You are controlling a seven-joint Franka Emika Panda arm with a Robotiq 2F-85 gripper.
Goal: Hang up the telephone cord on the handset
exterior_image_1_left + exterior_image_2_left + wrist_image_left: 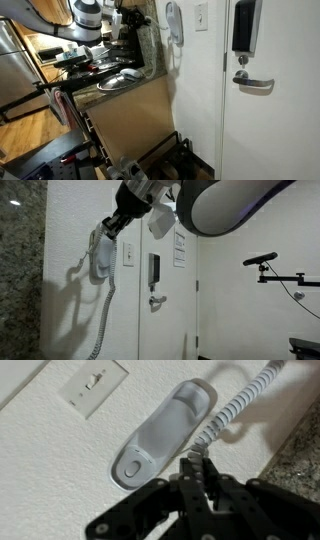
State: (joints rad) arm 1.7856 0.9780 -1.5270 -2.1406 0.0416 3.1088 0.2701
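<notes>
The light-grey handset hangs on the white wall and shows in both exterior views. The whitish coiled telephone cord runs down from my jaws beside the handset's upper end. In an exterior view the cord droops in a long loop below the handset. My gripper is shut on the telephone cord, just beside the handset's upper end. In an exterior view the gripper sits at the top of the handset, close to the wall.
A white switch plate is on the wall next to the handset. A door with a black box and lever handle stands beyond it. A granite counter with dishes and a granite wall edge are close by.
</notes>
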